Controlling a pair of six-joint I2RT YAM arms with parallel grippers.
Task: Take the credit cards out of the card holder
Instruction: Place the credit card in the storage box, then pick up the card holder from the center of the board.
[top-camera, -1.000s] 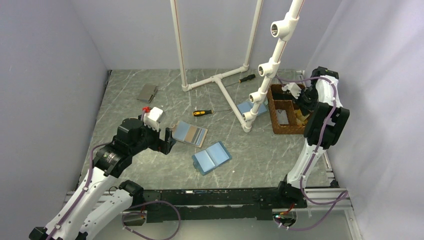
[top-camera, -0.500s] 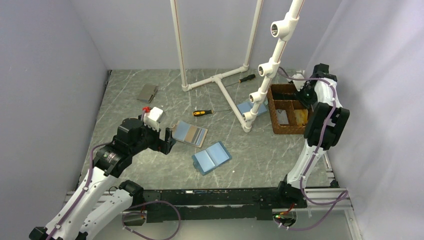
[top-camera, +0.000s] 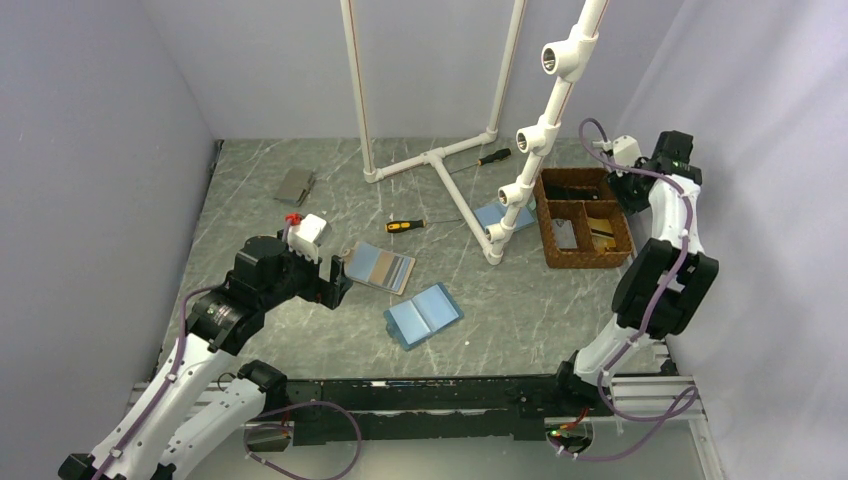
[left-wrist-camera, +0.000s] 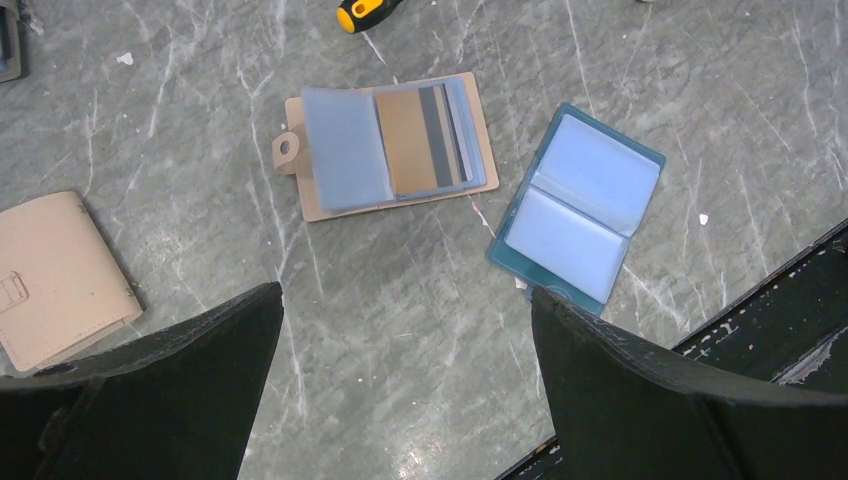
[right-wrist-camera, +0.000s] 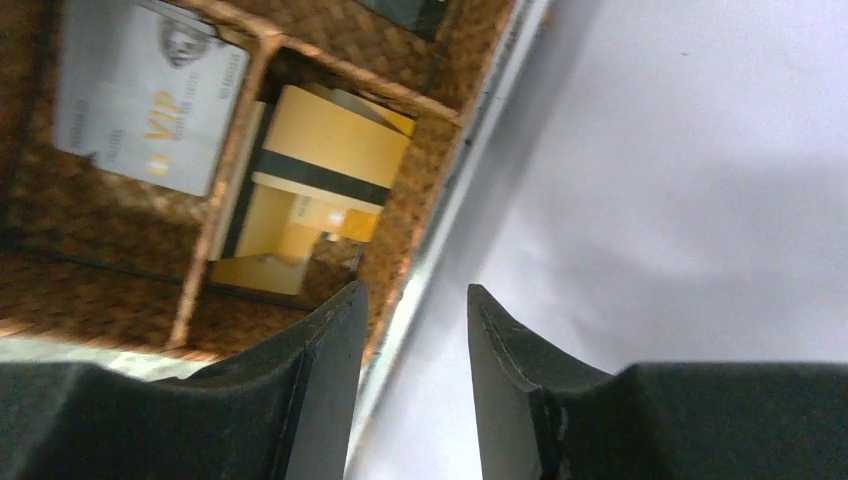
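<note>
Fingers (left-wrist-camera: 190, 390) of your left gripper (left-wrist-camera: 405, 300) spread fully, empty, above the card holder (left-wrist-camera: 390, 145), which lies open centre-left in the top view, cards (left-wrist-camera: 428, 138) showing in 1 panel. Your right gripper (right-wrist-camera: 415, 295) is part open, empty, by the basket (right-wrist-camera: 425, 150) rim, upper right. Step looks like fetching the next card: drop down, pinch 1 edge, slide out.

Five wallets are lying on the table (top-camera: 250, 210): the open tan card holder (top-camera: 380, 268) and a light-blue bifold (top-camera: 423, 315) mid-table, a grey folded wallet (top-camera: 295, 185) toward the far left corner, a blue one partly behind the white pole stand, and a closed beige wallet (left-wrist-camera: 60, 275) showing only in the left wrist view. Two screwdrivers are lying nearer the far edge, a yellow-handled screwdriver (top-camera: 405, 226) and a dark-handled screwdriver (top-camera: 492, 157). One woven basket (top-camera: 548, 230) is sitting at the right edge, holding one silver card (right-wrist-camera: 150, 95) and at least two yellow cards (right-wrist-camera: 330, 150).
</note>
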